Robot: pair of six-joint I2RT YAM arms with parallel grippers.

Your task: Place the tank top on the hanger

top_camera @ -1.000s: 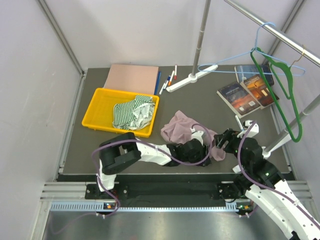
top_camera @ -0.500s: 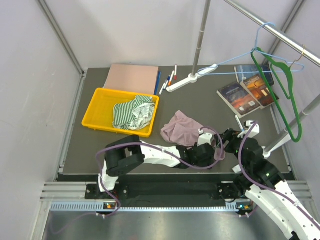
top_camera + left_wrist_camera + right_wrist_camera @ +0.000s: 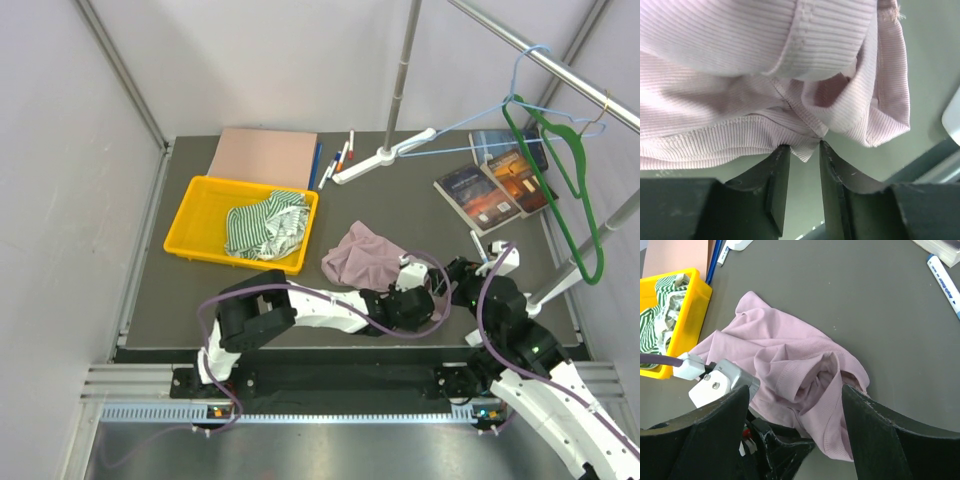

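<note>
My left gripper [image 3: 802, 148], narrowly parted, straddles the tank top [image 3: 765, 75] hem. The right gripper [image 3: 795, 396] gapes wide above, with the yellow bin [image 3: 200, 215] well off across the table.

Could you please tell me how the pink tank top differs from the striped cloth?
The tank top is plain pink; the striped cloth is green and white. The tank top lies on the table, the striped cloth in the yellow tray. The left gripper straddles the tank top's hem; nothing touches the striped cloth. Both are crumpled.
</note>
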